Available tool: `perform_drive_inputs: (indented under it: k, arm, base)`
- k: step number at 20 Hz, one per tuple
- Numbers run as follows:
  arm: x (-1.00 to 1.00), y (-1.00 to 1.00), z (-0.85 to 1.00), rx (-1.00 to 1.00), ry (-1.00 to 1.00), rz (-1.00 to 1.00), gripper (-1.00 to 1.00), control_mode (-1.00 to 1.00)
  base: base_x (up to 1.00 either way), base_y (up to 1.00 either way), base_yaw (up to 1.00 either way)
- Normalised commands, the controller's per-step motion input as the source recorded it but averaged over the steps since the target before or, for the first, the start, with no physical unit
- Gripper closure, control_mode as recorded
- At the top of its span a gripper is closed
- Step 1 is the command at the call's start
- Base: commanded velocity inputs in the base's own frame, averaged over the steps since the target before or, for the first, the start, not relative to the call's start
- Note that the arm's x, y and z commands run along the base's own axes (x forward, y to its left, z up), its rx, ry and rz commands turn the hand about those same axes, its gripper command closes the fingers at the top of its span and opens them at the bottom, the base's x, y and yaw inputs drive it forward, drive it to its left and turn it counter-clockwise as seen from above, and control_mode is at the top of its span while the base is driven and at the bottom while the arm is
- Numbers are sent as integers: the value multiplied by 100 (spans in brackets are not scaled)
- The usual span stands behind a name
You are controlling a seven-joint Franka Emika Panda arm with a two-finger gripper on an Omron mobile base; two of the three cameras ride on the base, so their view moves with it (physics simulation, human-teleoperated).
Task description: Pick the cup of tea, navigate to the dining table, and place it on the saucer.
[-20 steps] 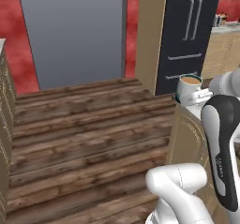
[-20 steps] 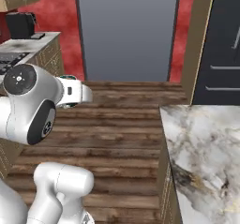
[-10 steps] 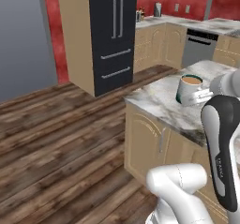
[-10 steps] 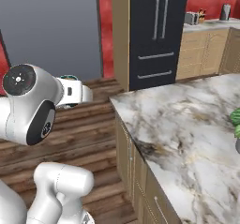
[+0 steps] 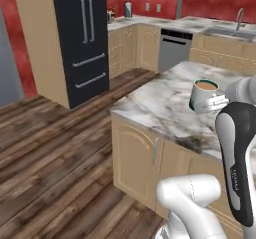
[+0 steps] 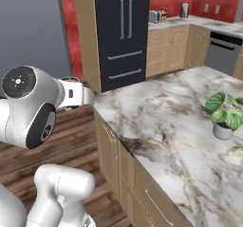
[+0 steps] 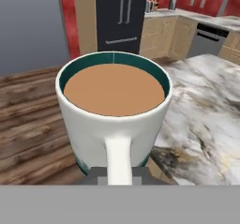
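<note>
The claw (image 7: 118, 175) is clamped tight on the handle of the white mug with a green band and light brown tea inside (image 7: 115, 110). The mug sits upright, up in the air, with its handle pointing to 6 o'clock in the hand view. In the left base view the mug (image 5: 202, 96) hangs over the long white and grey marble counter with tan wood sides (image 5: 165, 103). A tall black fridge (image 5: 82, 40) stands at 11 o'clock. A small green plant in a white pot (image 6: 223, 117) sits on the marble at 3 o'clock in the right base view.
</note>
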Motion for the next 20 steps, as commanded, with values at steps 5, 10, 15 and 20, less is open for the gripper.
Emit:
perform_drive_inputs:
  k: [5, 10, 15, 20]
  arm:
    - [0, 0, 0, 0, 0, 0, 100, 100]
    - [0, 0, 0, 0, 0, 0, 100, 100]
    - [0, 0, 0, 0, 0, 0, 100, 100]
    - [0, 0, 0, 0, 0, 0, 100, 100]
  base:
    - [66, 37, -32]
    - [57, 31, -55]
    - [31, 29, -70]
    - [15, 15, -66]
